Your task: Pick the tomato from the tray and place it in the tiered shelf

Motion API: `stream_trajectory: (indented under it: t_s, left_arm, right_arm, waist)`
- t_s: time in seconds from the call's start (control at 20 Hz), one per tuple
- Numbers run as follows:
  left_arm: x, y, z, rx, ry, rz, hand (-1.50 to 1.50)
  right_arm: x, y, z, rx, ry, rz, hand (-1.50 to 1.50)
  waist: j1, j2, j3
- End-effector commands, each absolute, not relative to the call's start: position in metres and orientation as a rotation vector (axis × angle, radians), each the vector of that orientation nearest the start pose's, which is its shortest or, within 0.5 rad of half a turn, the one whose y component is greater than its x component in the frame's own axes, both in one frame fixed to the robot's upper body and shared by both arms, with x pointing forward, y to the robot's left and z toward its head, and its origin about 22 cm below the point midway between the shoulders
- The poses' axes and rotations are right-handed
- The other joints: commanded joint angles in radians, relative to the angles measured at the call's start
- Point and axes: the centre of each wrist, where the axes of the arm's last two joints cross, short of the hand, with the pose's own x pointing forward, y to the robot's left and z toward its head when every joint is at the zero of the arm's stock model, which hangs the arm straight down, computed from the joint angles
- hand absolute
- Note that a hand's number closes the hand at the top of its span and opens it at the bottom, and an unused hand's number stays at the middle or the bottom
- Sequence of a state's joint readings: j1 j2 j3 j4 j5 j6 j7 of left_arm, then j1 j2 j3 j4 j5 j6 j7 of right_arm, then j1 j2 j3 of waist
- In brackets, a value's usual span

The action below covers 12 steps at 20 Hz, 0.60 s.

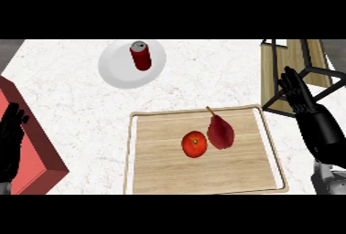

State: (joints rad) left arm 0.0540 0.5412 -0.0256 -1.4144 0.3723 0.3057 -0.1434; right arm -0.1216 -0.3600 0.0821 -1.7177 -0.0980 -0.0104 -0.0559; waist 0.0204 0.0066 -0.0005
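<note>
Tomato (pixel 194 144): in the head view it lies on the wooden tray (pixel 155 178), a little above the middle of the board and well inside the raised rim. It is round and orange-red, and no hand touches it. Just to its right, and reaching a little farther up the view, lies a dark red pear-shaped fruit (pixel 221 131) with its thin stem pointing towards the tray's far edge. The two are so close that I cannot tell whether they touch.

The right hand (pixel 299 96) shows near the view's right edge, released, with its fingers straight and pointing up and nothing in it. It is up and to the right of the tomato, well apart from it and beyond the tray's right rim, and it overlaps the black frame of the tiered shelf (pixel 292 64). The shelf, with its wooden board, stands at the counter's upper right corner.

The left hand (pixel 10 137) rests at the view's left edge, also released and fingers up. It lies over a red box (pixel 37 151) and is well apart from the tray, at about the tomato's height in the view.

Farther back on the white speckled counter (pixel 74 91) is a white plate (pixel 115 68), and a red can (pixel 140 55) stands on it. Both are well clear of the tray.
</note>
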Motion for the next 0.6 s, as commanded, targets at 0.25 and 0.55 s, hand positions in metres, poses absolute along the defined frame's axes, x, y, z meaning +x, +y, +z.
stream_trajectory:
  t_s: [0.25, 0.55]
  left_arm:
    - [0.235, 0.344, 0.029, 0.396, -1.595, -0.37, 0.0]
    - [0.239, 0.318, 0.016, 0.292, -1.565, -0.44, 0.0]
  right_arm:
    - [0.24, -0.213, 0.065, -0.551, -2.028, 0.547, 1.5]
    - [0.212, -0.159, 0.004, -0.754, -2.079, 0.256, -1.5]
  waist:
    - [-0.08, -0.013, -0.003]
    - [-0.05, -0.001, 0.001]
